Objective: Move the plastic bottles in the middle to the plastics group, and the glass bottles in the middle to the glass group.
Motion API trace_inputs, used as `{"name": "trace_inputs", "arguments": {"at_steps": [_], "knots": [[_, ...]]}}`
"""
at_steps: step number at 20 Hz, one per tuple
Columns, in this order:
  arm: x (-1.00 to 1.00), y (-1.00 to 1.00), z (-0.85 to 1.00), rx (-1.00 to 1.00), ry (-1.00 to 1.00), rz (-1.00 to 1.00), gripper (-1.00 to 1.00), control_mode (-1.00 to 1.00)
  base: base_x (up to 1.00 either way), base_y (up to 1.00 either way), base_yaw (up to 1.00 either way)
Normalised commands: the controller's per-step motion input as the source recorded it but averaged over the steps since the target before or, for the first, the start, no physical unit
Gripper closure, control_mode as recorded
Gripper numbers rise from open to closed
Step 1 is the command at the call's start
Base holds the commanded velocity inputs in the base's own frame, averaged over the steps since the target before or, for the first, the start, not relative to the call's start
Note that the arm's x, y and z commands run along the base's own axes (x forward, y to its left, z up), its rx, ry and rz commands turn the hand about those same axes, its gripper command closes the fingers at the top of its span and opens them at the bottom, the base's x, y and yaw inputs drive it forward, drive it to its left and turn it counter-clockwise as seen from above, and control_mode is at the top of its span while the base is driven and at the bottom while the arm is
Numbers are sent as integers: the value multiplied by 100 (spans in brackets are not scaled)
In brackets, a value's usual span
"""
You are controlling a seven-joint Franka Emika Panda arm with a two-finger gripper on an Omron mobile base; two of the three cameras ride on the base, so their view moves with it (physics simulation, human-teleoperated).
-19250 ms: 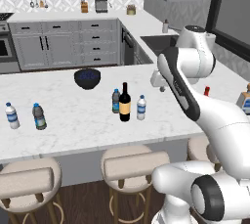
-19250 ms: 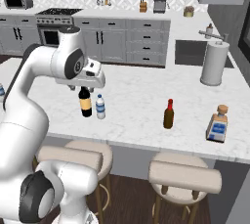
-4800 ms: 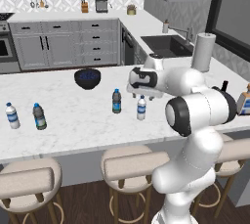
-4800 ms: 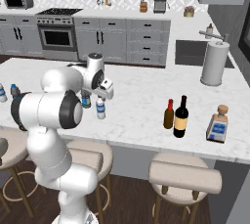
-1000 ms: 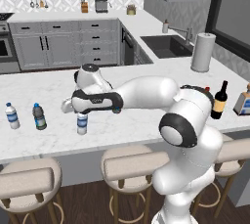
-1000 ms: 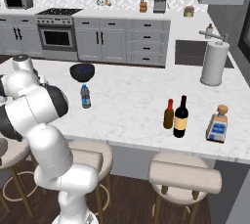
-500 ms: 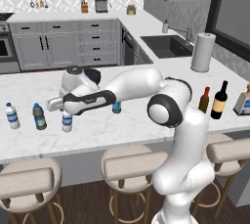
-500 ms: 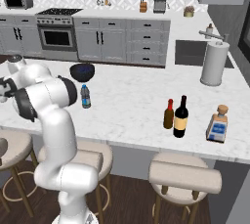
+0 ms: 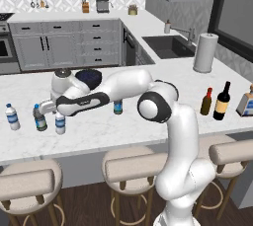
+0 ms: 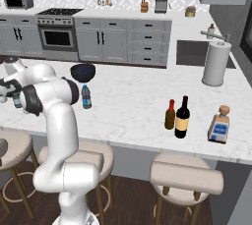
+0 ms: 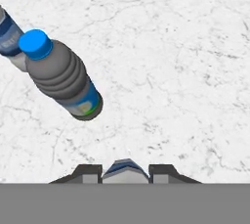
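Note:
My gripper (image 9: 57, 113) reaches far left over the counter and is shut on a clear-white plastic bottle (image 9: 60, 125). In the hand view its top (image 11: 125, 168) sits between my fingertips (image 11: 89, 173). Right beside it stands the plastics group: a dark grey bottle (image 9: 39, 119) (image 11: 63, 78) and a clear-white one (image 9: 12, 117). A darker blue-grey plastic bottle (image 9: 117, 107) (image 10: 86, 97) stands mid-counter. At the right, the tall dark wine bottle (image 9: 222, 101) (image 10: 182, 117) stands with the glass group: a brown red-capped bottle (image 9: 206, 102) and a squat pale bottle (image 9: 245, 101).
A black bowl (image 9: 89, 76) sits behind my arm near the mid-counter bottle. A white paper-towel roll (image 9: 205, 53) stands by the sink (image 9: 170, 46) at the back right. Round stools (image 9: 132, 167) line the counter's front edge.
Over the last second my arm swung left with the clear-white bottle, bringing it next to the dark grey one. The wine bottle, in the middle long before, stands at the right.

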Motion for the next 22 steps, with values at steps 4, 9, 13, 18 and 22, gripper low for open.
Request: {"name": "trace_inputs", "arguments": {"at_steps": [4, 9, 13, 18, 22], "knots": [[23, 1, -32, 0, 1, 0, 100, -100, 0, 0, 0], [13, 0, -33, 0, 2, 0, 100, -100, 0, 0, 0], [7, 0, -34, 0, 0, 0, 100, -100, 0, 0, 0], [0, -6, -32, 0, 1, 0, -100, -100, 0, 0, 0], [-12, -18, -2, 1, 0, 4, -100, -100, 0, 0, 0]]}}
